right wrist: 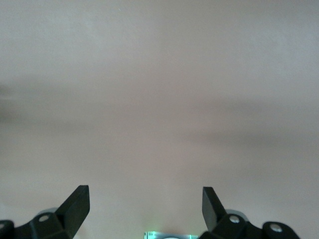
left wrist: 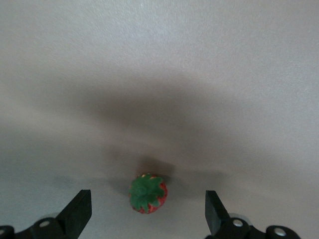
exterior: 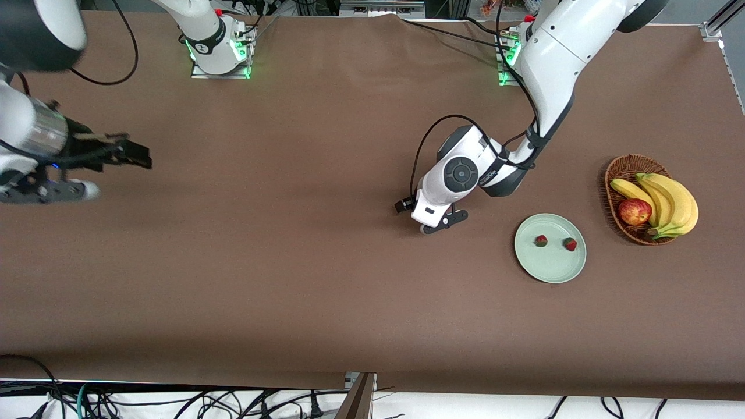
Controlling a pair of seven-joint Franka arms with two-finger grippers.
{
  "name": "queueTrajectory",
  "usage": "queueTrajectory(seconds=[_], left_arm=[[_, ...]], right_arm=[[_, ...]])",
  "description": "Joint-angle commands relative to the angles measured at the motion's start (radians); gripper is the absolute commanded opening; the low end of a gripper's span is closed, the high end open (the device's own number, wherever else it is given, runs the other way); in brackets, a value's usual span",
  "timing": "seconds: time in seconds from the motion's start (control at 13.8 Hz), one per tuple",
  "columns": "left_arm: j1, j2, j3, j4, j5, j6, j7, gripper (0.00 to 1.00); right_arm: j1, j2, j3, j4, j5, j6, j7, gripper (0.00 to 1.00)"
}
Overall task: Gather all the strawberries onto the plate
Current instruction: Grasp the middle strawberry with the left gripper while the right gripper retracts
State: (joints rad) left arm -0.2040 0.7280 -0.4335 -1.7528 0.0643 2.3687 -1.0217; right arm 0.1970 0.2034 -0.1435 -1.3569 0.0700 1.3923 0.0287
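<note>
I count two strawberries (exterior: 541, 240) (exterior: 570, 244) lying apart on the mint-green plate (exterior: 550, 269), which sits beside the wicker basket (exterior: 620, 169) holding one apple (exterior: 634, 211) and a bunch of bananas (exterior: 669, 203). My left gripper (exterior: 443, 222) hangs low over the brown table (exterior: 291, 262) near the plate. Only its wrist view shows me the third strawberry (left wrist: 148, 193), on the table between wide-spread, empty fingers (left wrist: 77, 213). My right gripper (exterior: 49, 189) is moving quickly toward its end, fingers (right wrist: 75, 206) spread wide, holding nothing.

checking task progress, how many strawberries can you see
3: two strawberries lie on the plate; a third sits on the table between the open left end effector's fingers, hidden in the front view.
</note>
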Motion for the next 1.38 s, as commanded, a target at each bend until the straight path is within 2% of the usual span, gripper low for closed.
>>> queueTrajectory(seconds=[0.0, 0.07, 0.22, 0.29, 0.44, 0.51, 0.58, 0.65, 0.73, 0.8, 0.95, 1.16, 1.31], left_arm=[[-0.008, 0.008, 0.018, -0.005, 0.061, 0.023, -0.031, 0.97], [-0.012, 0.008, 0.018, -0.004, 0.063, 0.024, -0.037, 0.87], [-0.015, 0.005, 0.016, -0.005, 0.063, 0.021, -0.037, 0.54], [-0.017, 0.001, 0.015, -0.005, 0.063, 0.018, -0.038, 0.46], [-0.037, 0.001, 0.015, -0.005, 0.063, 0.017, -0.05, 0.43], [-0.041, 0.004, 0.016, -0.007, 0.063, 0.015, -0.051, 0.37], [-0.04, 0.002, 0.016, -0.007, 0.063, 0.017, -0.051, 0.26], [-0.038, 0.001, 0.016, -0.007, 0.063, 0.015, -0.049, 0.09], [-0.035, -0.007, 0.016, -0.005, 0.063, 0.012, -0.044, 0.0], [-0.028, -0.021, 0.016, -0.005, 0.063, 0.0, -0.04, 0.0], [0.004, -0.068, 0.019, 0.025, 0.065, -0.124, 0.004, 0.0], [0.099, -0.139, 0.018, 0.087, 0.065, -0.352, 0.272, 0.0], [0.176, -0.171, 0.019, 0.102, 0.065, -0.434, 0.423, 0.01]], right_arm=[[-0.074, -0.149, 0.028, -0.145, -0.018, 0.005, -0.012, 1.0], [-0.077, -0.162, 0.03, -0.143, -0.053, -0.002, -0.012, 1.0], [-0.093, -0.168, 0.073, -0.143, -0.108, 0.005, -0.013, 1.0], [-0.109, -0.168, 0.088, -0.151, -0.105, 0.004, -0.015, 1.0], [-0.111, -0.162, 0.107, -0.154, -0.104, 0.005, 0.002, 1.0], [-0.111, -0.154, 0.108, -0.154, -0.102, 0.004, 0.002, 1.0], [-0.111, -0.132, 0.099, -0.143, -0.102, -0.002, -0.004, 1.0], [-0.11, -0.122, 0.096, -0.14, -0.108, -0.002, 0.002, 1.0], [-0.111, -0.122, 0.096, -0.136, -0.105, 0.004, 0.001, 1.0], [-0.111, -0.121, 0.094, -0.134, -0.105, 0.005, -0.003, 1.0], [-0.111, -0.121, 0.094, -0.136, -0.108, 0.004, -0.004, 1.0], [-0.114, -0.121, 0.091, -0.134, -0.118, 0.013, -0.01, 1.0], [-0.116, -0.121, 0.091, -0.134, -0.118, 0.013, -0.01, 1.0]])
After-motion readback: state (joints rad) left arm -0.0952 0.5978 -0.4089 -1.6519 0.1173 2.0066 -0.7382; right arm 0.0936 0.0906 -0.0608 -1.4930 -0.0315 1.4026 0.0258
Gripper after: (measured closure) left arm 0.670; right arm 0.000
